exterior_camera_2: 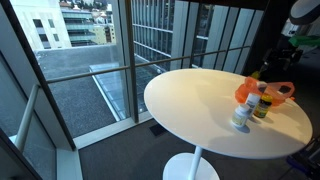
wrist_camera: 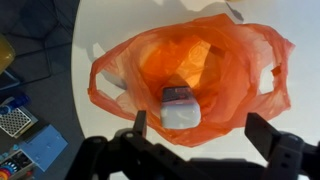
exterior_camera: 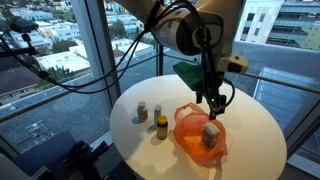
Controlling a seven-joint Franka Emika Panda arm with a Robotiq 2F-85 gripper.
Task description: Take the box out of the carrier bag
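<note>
My arm (exterior_camera_2: pixel 304 10) barely shows. The orange carrier bag (exterior_camera_2: pixel 274 91) lies by the round white table's (exterior_camera_2: pixel 190 100) right edge, with a pale bottle (exterior_camera_2: pixel 241 114) and a darker bottle (exterior_camera_2: pixel 261 106) just beside it.

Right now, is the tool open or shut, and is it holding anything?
Tool: open, holding nothing, poised over the box in the bag.
</note>
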